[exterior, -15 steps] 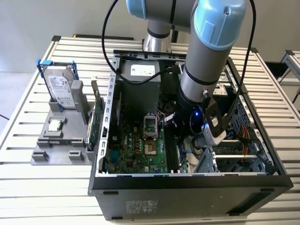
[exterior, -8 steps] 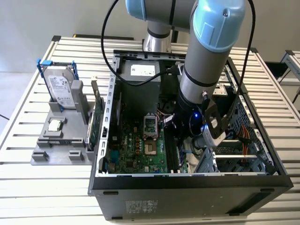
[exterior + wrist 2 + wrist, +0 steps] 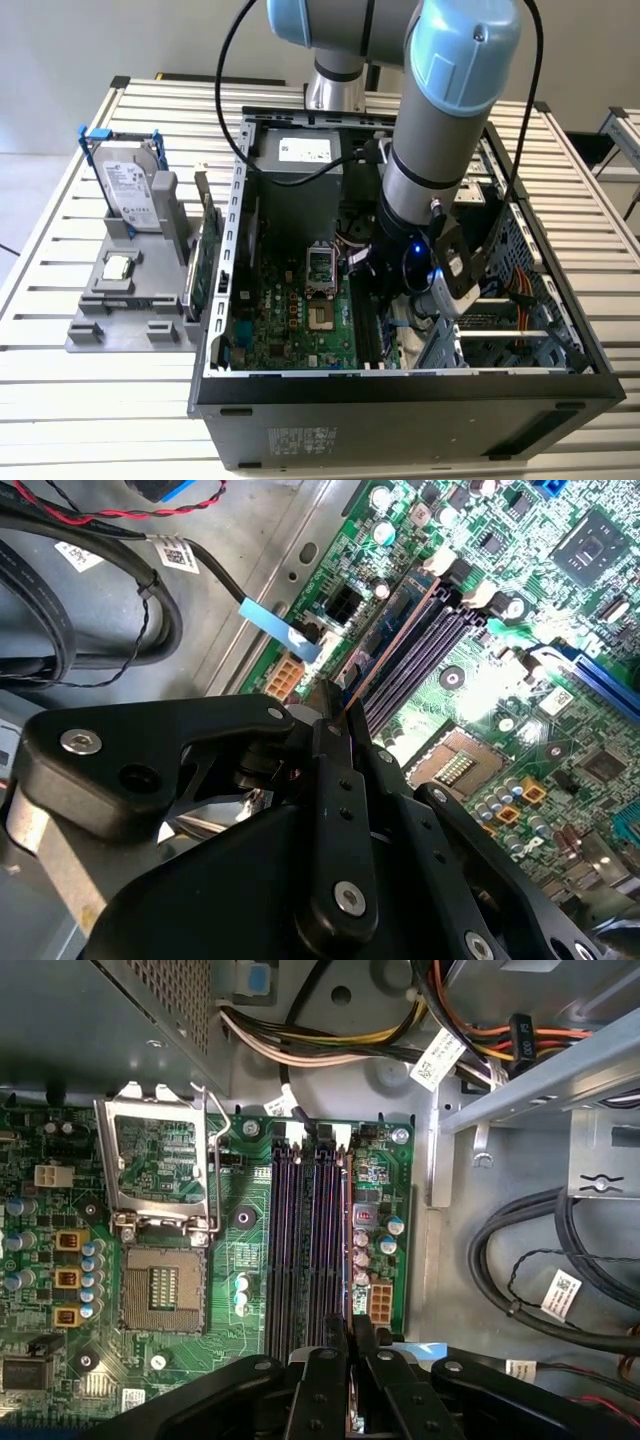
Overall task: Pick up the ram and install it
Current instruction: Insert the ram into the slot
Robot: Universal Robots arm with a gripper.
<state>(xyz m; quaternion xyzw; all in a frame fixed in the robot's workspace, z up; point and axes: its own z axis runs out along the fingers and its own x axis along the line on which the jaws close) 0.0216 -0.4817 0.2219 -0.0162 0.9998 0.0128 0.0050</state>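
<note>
Slatted metal table: pale ribbed surface on which everything rests.

Computer case: black sheet-metal box, lid off, interior exposed from above.

Robot arm: pale blue and grey cylindrical segments, reaching down into the case.

Motherboard: green printed board, flat on the case floor, studded with small capacitors; an open CPU socket with a raised metal frame is seen in the first wrist view.

Grey parts holder: moulded plastic tray at the exterior view's left of the case, carrying an upright hard drive and a small square silver chip.

Gripper: matte black linked fingers, closed together on the ram.

Memory slots: long, dark parallel channels beside the socket.

Ram: thin narrow stick, seen edge-on in both wrist views as a slim line. Its long axis runs parallel to the slots, extending away from the fingertips, over the slot at the outer side of the bank. Whether it is seated cannot be told.
</note>
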